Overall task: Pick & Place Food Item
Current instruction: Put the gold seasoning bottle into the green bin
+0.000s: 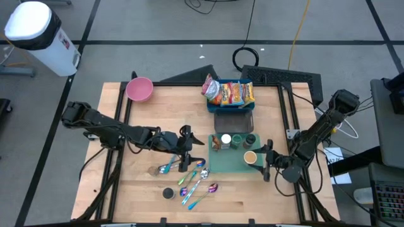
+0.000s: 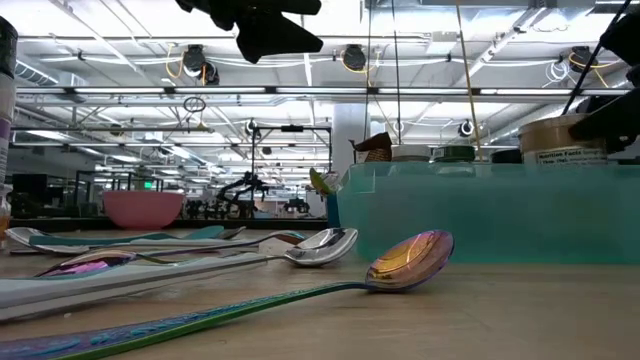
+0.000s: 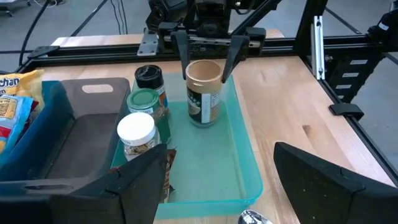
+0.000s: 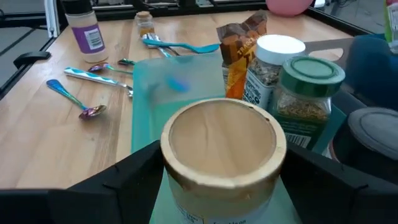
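A jar with a tan lid (image 1: 250,157) stands upright on the near right part of a green tray (image 1: 230,165). My right gripper (image 1: 260,160) is open, with one finger on either side of this jar near its lid (image 4: 219,146); the fingers (image 3: 185,59) also show in the left wrist view. A white-lidded jar (image 1: 225,139), a green-lidded jar (image 1: 237,139), a black-lidded jar (image 1: 250,139) and a brown packet (image 1: 216,144) stand along the tray's far side. My left gripper (image 1: 186,150) is open and empty, above the spoons just left of the tray.
Several spoons (image 1: 189,176) and a small bottle (image 1: 168,193) lie left of the tray. A blue bin of snack packets (image 1: 230,93) and a grey bin (image 1: 233,118) stand behind the tray. A pink bowl (image 1: 139,89) sits at the far left corner.
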Available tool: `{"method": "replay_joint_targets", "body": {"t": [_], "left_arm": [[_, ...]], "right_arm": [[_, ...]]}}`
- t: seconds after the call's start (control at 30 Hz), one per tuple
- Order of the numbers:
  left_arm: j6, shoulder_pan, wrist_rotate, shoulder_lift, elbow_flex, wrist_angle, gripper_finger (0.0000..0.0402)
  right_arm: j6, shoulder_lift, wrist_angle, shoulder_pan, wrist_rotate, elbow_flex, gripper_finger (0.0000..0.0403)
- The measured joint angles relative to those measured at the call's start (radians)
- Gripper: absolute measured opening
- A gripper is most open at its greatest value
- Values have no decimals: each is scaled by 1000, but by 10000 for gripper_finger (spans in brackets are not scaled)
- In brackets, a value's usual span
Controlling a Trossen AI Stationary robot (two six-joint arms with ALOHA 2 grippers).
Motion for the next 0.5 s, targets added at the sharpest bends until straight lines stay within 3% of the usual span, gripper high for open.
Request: {"method": "replay_joint_targets", "body": {"t": [0.23, 0.5], "left_arm": [[-11, 0, 0, -14, 0, 21, 291], [54, -16, 47, -126, 0, -54, 298]], "right_arm": [[-13, -39, -6, -1, -87, -4, 320], [-203, -257, -4, 0, -85, -4, 316]]}}
